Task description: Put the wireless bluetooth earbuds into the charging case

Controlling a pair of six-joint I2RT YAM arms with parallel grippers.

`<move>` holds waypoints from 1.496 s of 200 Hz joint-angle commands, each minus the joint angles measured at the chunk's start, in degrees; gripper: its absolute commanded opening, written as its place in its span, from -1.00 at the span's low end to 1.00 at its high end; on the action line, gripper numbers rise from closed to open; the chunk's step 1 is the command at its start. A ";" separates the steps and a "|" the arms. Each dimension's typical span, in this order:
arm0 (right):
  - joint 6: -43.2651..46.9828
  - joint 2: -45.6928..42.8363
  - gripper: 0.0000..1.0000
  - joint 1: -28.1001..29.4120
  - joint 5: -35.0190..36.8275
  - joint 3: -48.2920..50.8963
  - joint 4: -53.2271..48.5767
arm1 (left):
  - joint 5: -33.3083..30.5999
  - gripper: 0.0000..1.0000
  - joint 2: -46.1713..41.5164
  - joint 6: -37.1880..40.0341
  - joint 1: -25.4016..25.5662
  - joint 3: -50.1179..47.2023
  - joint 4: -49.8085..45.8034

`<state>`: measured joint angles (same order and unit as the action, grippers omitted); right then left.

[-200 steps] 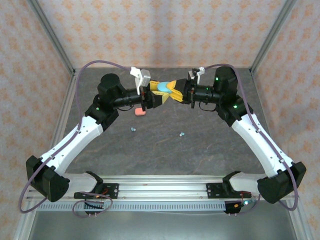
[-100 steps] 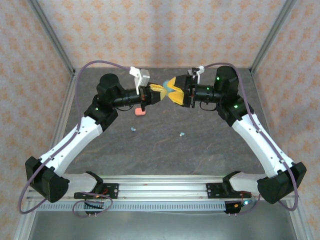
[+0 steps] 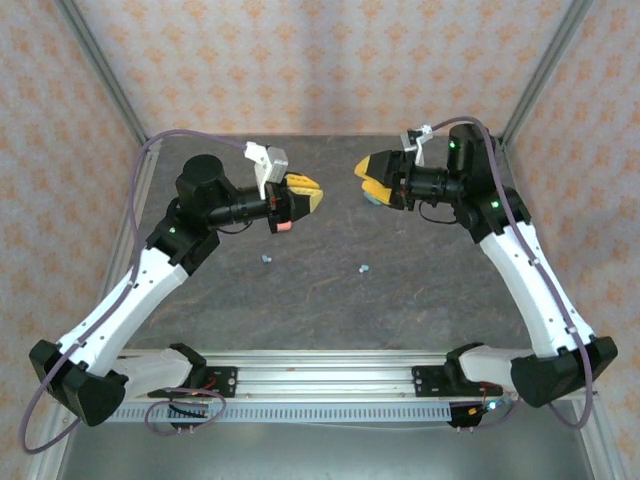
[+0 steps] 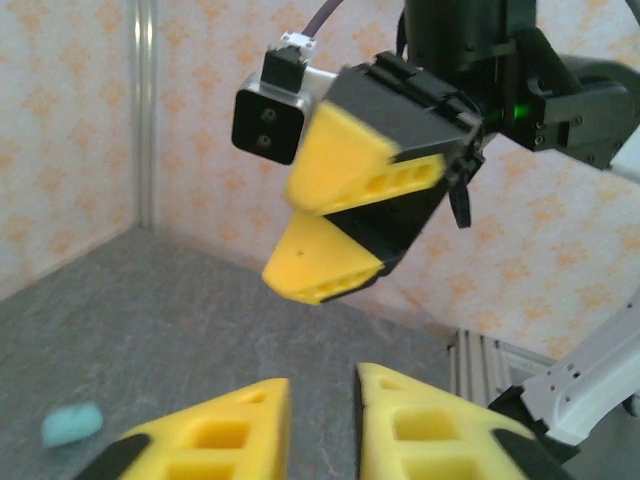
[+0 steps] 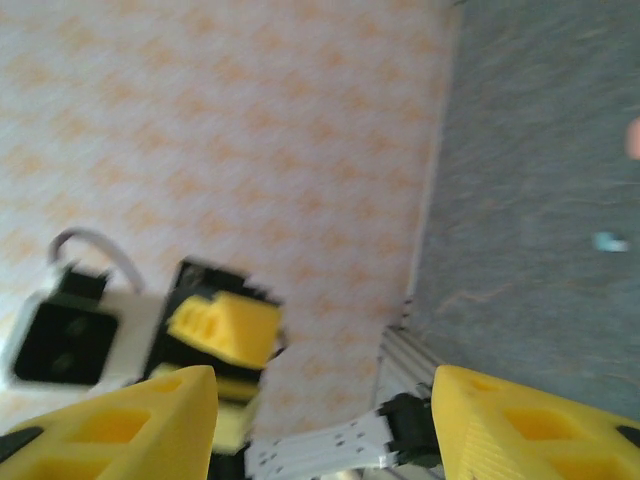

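Note:
Two light teal earbuds lie apart on the dark table, one left of centre and one in the middle; one earbud is a small speck in the right wrist view. A salmon-pink case lies under my left gripper. A teal case lies on the table just below my right gripper, also visible low in the left wrist view. My left gripper has a narrow gap with nothing in it. My right gripper stands wide open and empty. Both hover, tips facing each other.
Patterned walls and metal frame posts close in the back and sides. An aluminium rail with both arm bases runs along the near edge. My right gripper hangs close ahead in the left wrist view.
The grippers met over the teal case in mid-air, then pulled apart, left arm going left, right arm going right and back. The right jaws opened wide; the teal case is now on the table.

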<state>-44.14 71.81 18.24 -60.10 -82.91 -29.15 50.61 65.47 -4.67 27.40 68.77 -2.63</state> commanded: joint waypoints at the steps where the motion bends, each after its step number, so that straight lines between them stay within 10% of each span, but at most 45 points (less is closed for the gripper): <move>1: 9.82 3.84 0.18 -2.50 9.46 -4.46 -13.83 | -5.26 -0.38 -1.83 3.78 0.45 -1.40 -7.43; 60: 28.79 27.14 0.14 -4.86 38.78 -21.01 -27.52 | -12.51 -0.13 0.04 7.56 0.32 -3.55 -14.27; 144: 29.94 75.96 0.21 -7.83 52.83 -75.15 -40.47 | -16.85 -0.05 12.37 6.21 0.13 -2.13 -13.19; 249: 32.52 85.12 0.31 -8.04 52.17 -70.60 -24.37 | -12.65 -0.03 21.58 1.06 -2.13 -2.47 -5.92; 299: 33.11 84.64 -0.44 -7.96 45.36 -69.77 -26.11 | -12.54 -0.03 18.77 1.07 -3.38 -5.16 -6.14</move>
<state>-11.64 156.68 10.15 -10.81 -152.00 -53.93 37.10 87.44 -3.16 25.12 65.21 -10.70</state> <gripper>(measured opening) 0.351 0.486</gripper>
